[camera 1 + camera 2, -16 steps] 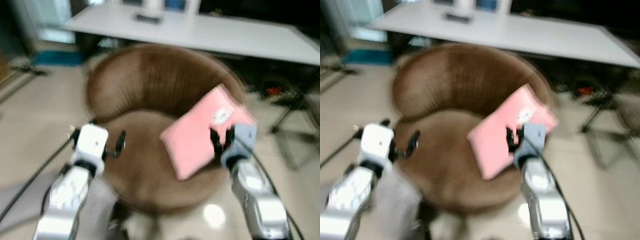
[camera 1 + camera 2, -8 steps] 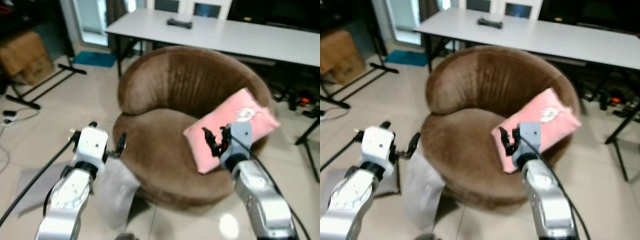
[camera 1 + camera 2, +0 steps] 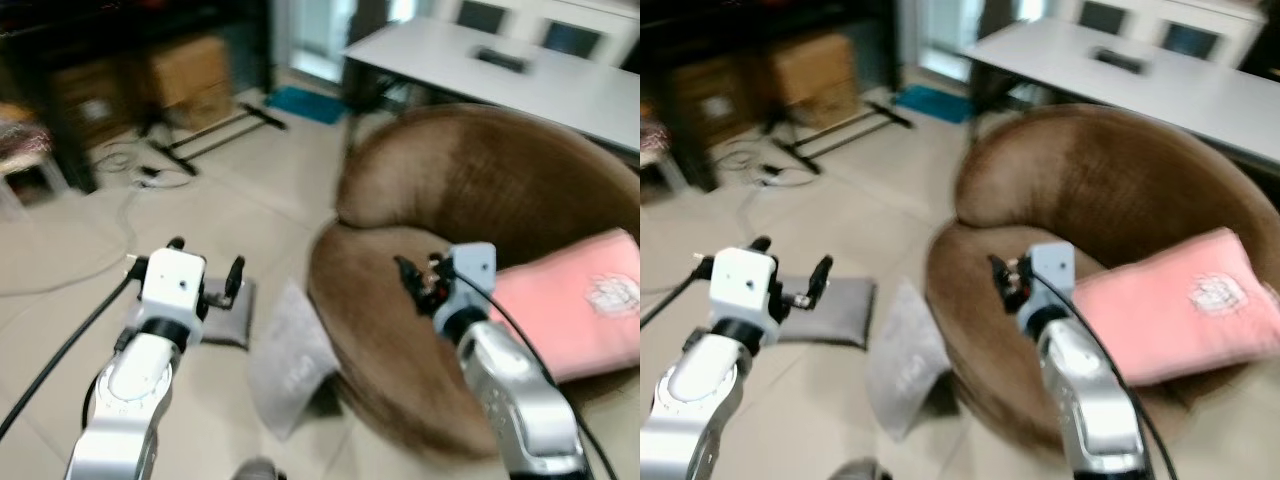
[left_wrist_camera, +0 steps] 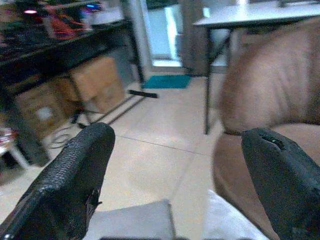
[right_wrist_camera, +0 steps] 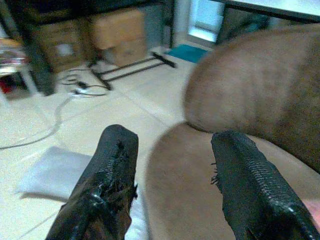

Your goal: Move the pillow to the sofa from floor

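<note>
Two grippers, left (image 3: 205, 283) and right (image 3: 418, 282), hang spread and empty while the pink rectangular fabric pillow (image 3: 570, 318) already lies on the round brown plush sofa (image 3: 470, 180), so you need to grab the grey floor cushions (image 3: 902, 358).

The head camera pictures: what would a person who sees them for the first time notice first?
First, the pink pillow, which lies on the seat of the round brown sofa, at the robot's right. Next, two grey pillows on the floor beside the sofa: one leans against its base, the other lies flat. Both grippers, left and right, are open and hold nothing.
</note>
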Motion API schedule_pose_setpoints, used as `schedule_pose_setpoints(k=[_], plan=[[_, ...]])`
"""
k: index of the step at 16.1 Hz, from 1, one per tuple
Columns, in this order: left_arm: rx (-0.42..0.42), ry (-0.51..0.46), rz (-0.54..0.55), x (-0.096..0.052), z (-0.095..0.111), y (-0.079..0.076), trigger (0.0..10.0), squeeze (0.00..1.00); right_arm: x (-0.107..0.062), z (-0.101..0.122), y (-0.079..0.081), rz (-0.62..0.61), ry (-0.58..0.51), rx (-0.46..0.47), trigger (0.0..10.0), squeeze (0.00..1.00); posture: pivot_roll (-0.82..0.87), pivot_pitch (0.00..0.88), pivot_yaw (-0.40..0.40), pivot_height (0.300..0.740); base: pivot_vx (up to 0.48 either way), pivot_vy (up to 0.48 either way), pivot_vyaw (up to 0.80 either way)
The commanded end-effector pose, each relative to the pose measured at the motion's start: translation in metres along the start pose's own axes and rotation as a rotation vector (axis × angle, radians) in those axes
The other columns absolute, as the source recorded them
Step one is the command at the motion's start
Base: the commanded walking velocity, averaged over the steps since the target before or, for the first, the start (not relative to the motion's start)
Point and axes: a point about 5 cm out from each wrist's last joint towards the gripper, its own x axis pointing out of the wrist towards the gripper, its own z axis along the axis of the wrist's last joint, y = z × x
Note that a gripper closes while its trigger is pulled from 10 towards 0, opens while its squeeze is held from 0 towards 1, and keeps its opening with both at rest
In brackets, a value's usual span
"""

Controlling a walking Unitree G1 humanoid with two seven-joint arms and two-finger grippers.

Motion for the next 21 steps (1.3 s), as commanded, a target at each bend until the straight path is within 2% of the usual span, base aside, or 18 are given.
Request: schedule_pose_setpoints(k=[1, 10, 15, 17, 21], plan=[[-0.009, -0.032, -0.014, 0.001, 0.006, -0.003, 10.0, 0.0, 0.0, 0.001, -0.006, -0.01, -0.002, -0.008, 10.0, 0.0, 0.07, 0.0, -0.058, 0.74, 0.334, 0.0, 0.8], [0.002, -0.033, -0.023, 0.001, 0.006, -0.004, 10.0, 0.0, 0.001, 0.0, -0.007, -0.007, -0.005, -0.018, 10.0, 0.0, 0.07, 0.0, -0.058, 0.74, 0.33, 0.0, 0.8], [0.031, -0.025, -0.022, 0.003, 0.001, -0.004, 10.0, 0.0, -0.002, -0.011, -0.017, -0.062, 0.016, 0.011, 10.0, 0.0, 0.06, 0.0, -0.057, 0.74, 0.0, 0.0, 0.0], [0.033, -0.023, -0.022, 0.003, 0.001, -0.003, 10.0, 0.0, -0.002, -0.014, -0.019, -0.076, 0.016, 0.019, 10.0, 0.0, 0.07, 0.0, -0.057, 0.73, 0.0, 0.0, 0.0], [0.036, -0.054, 0.023, 0.004, -0.001, 0.003, 10.0, 0.0, -0.004, -0.016, -0.029, -0.201, -0.027, 0.069, 10.0, 0.0, 0.06, 0.0, -0.051, 0.69, 0.0, 0.0, 0.0]])
